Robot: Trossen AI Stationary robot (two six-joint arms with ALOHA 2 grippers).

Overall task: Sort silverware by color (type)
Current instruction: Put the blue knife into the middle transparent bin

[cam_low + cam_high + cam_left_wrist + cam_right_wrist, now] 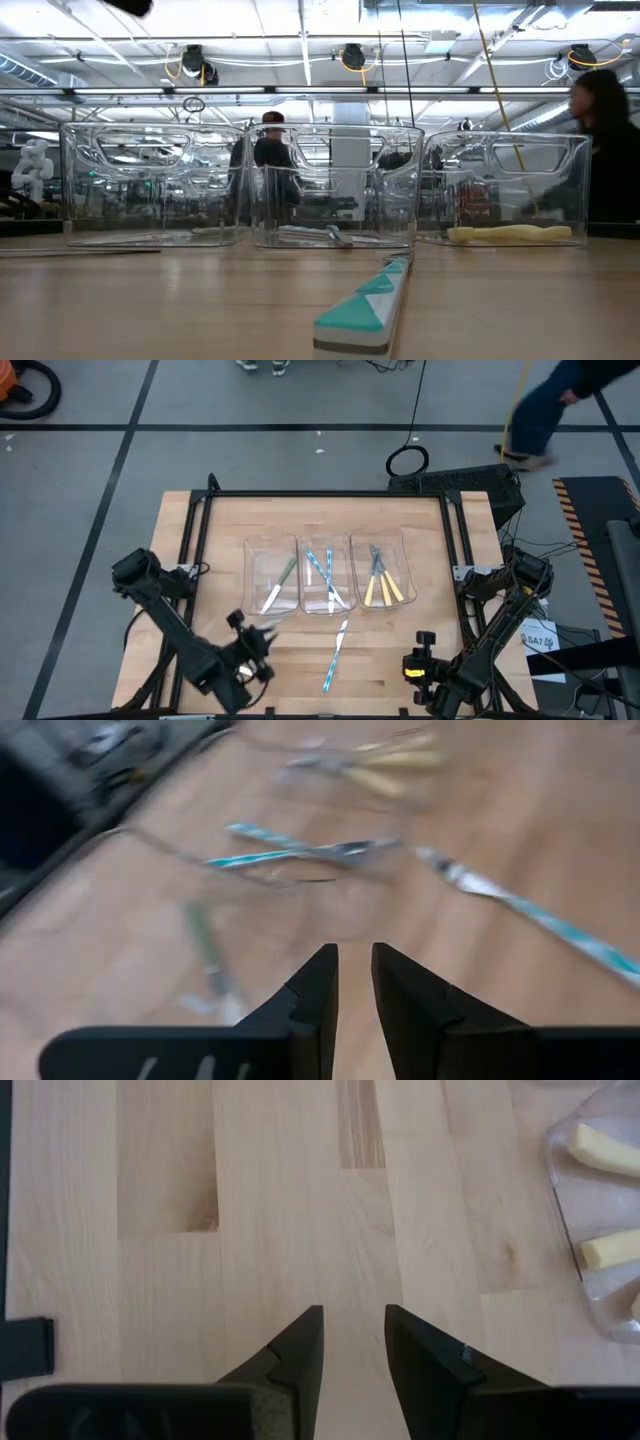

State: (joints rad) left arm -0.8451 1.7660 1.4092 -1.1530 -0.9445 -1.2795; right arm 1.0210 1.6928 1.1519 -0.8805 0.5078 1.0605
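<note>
Three clear bins stand side by side mid-table. The left bin (255, 560) holds a green-handled piece (283, 578), the middle bin (340, 555) several light-blue-handled pieces (322, 575), and the right bin (400, 555) yellow-handled pieces (385, 590). One light-blue-handled piece (336, 655) lies flat on the bare table nearer than the bins. It also shows in the low view (365, 310) and the left wrist view (540, 915). My left gripper (264, 640) (354, 965) hovers left of that piece, open by a narrow gap and empty. My right gripper (424, 642) (354, 1325) hovers right of it, open and empty.
Bare wood lies between the bins and the table's near edge, around the loose piece and another knife in front of the left bin, partly hidden by my left gripper. The right wrist view shows the corner of the right bin (560, 1210) with yellow handles (610, 1245). A person (560, 400) walks beyond the far right corner, and another person (270, 150) stands behind the bins.
</note>
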